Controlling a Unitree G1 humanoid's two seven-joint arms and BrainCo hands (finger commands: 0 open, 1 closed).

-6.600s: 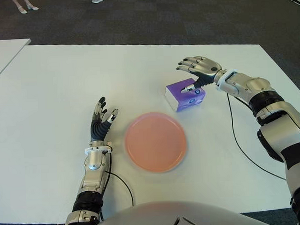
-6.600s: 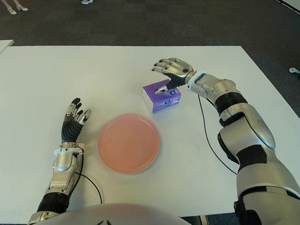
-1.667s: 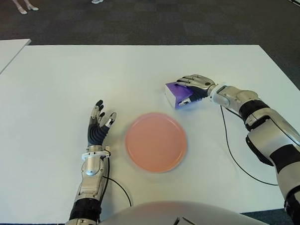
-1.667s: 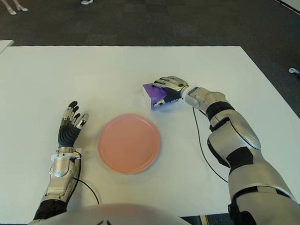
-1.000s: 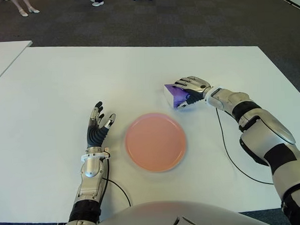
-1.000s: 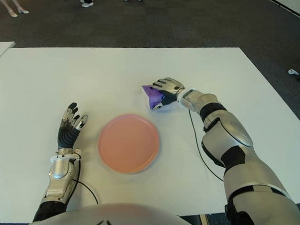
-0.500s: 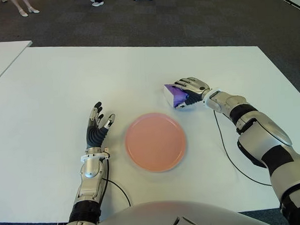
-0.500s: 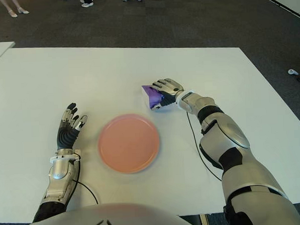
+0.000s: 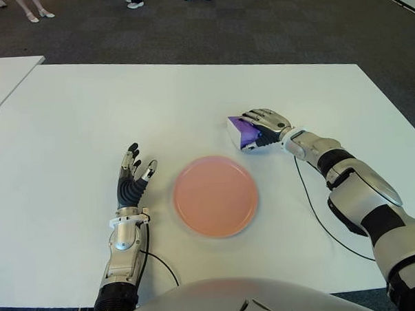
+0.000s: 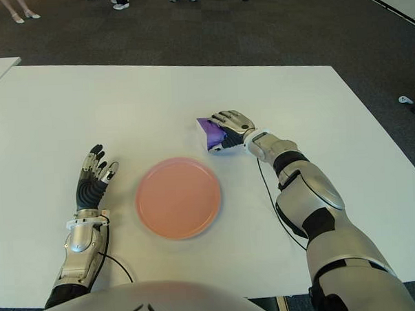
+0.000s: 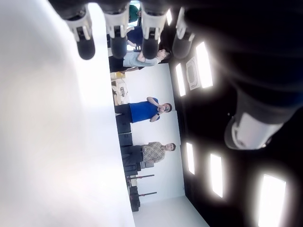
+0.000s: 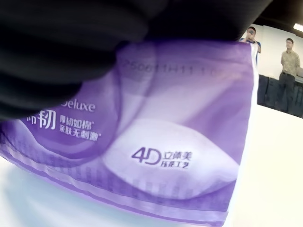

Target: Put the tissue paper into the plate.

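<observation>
- The left hand (image 9: 131, 178) is seen at the left of the white table (image 9: 75, 113), to the left of the plate, with its fingers (image 9: 128, 159) spread and pointing away from the robot; nothing is held in it.
- In the left wrist view the same fingertips (image 11: 85, 45) are shown straight and apart above the bare table top, and several people (image 11: 142, 111) are seen standing in the room beyond.
- A round, shallow pink plate (image 9: 215, 195) is found near the middle of the table, close to the robot's body; nothing is lying in it.
- The tissue pack (image 9: 242, 130) is located beyond the plate and slightly to its right, apart from the rim and still on the table.
- The pack is seen as a small soft block wrapped in glossy purple film with one white end face turned toward the left; paler oval patches, the mark "4D", the word "Deluxe" and lines of Chinese characters are shown on its wrapper (image 12: 156, 142) in the right wrist view.
- The right hand (image 9: 265, 125) is held open over the pack from the right, its fingers (image 10: 226, 119) lying across the top so that the wrapper is not yet gripped but its right part is covered.
- A thin black cable (image 9: 313, 209) is seen trailing across the table beside the right forearm.
</observation>
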